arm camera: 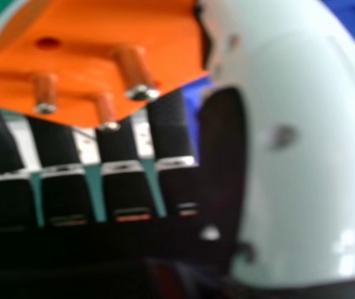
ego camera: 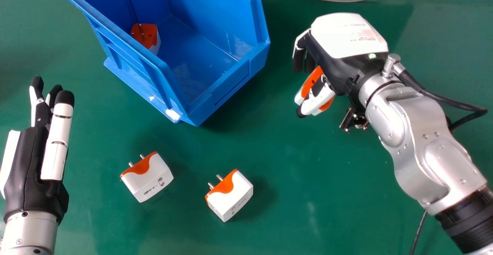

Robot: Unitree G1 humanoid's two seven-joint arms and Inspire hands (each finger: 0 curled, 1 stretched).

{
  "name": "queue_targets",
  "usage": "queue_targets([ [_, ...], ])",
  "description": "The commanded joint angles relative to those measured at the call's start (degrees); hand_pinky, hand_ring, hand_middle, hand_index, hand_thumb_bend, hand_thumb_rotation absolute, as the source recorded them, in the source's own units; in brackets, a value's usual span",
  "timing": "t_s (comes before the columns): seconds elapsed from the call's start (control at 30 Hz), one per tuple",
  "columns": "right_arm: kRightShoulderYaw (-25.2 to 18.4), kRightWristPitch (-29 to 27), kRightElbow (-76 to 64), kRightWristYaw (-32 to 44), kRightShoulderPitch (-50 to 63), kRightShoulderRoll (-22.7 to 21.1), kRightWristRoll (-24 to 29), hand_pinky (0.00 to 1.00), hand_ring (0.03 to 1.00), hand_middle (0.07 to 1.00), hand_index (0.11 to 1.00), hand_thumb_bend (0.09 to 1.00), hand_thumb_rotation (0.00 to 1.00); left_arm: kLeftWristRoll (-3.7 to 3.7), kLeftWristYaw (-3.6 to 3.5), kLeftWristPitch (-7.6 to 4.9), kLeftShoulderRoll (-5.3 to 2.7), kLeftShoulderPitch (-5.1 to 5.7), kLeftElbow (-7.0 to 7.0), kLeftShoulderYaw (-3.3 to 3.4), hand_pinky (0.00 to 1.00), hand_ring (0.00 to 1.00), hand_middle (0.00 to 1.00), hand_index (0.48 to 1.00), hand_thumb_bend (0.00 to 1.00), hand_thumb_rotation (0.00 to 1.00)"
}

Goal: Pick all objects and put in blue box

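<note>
Adapter (arm camera: 90, 31) clamped in right robot hand (ego camera: 335, 62), likely for release into box (ego camera: 227, 97) just beside it; left robot hand (ego camera: 56, 143) relaxed, empty.

one adapter (ego camera: 146, 35) inside the blue box (ego camera: 231, 85)

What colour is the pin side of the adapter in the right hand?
Orange. The pin side shows best in the right hand view.
</note>
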Motion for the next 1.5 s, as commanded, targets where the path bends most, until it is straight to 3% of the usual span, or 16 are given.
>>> queue_targets([
  [0.0, -1.82, -0.17, -3.33, 0.39, -0.64, -0.19, 0.05, 0.30, 0.430, 0.547, 0.529, 0.490, 0.00, 0.47, 0.23, -1.64, 0.60, 0.20, -0.15, 0.67, 1.00, 1.00, 1.00, 1.000, 0.50, 0.91],
  [0.17, -2.84, -0.98, -6.97, 1.02, 0.42, 0.38, 1.12, 0.30, 0.425, 0.543, 0.528, 0.490, 0.00, 0.82, 0.71, -1.27, 0.36, 0.34, -0.65, 0.39, 1.00, 1.00, 1.00, 1.000, 0.50, 0.91],
  [0.47, -3.50, -2.60, -11.54, 2.90, -1.10, 2.29, 3.13, 0.28, 0.416, 0.544, 0.530, 0.486, 0.00, 1.60, 0.82, -1.81, 0.47, -0.10, 0.45, 0.31, 1.00, 1.00, 1.00, 1.000, 0.50, 0.91],
  [0.67, -2.44, -3.93, -9.03, 2.87, -6.46, 5.95, 2.91, 0.27, 0.410, 0.541, 0.534, 0.485, 0.00, 2.06, 1.12, -1.85, 0.41, -0.47, 0.94, -0.02, 1.00, 1.00, 1.00, 1.000, 0.50, 0.91],
  [1.07, 1.34, -7.58, 8.97, -4.05, -19.81, 16.51, 2.05, 0.28, 0.415, 0.533, 0.544, 0.486, 0.00, 2.14, 1.25, -2.71, 0.56, -1.19, 2.38, -0.50, 1.00, 1.00, 1.00, 1.000, 0.50, 0.91],
  [1.47, 4.50, -9.53, 36.71, -13.20, -36.63, 26.20, 2.12, 0.31, 0.428, 0.525, 0.547, 0.489, 0.00, 1.78, 0.85, -3.88, 0.50, -0.38, 2.27, -0.53, 1.00, 1.00, 1.00, 1.000, 0.51, 0.91],
])
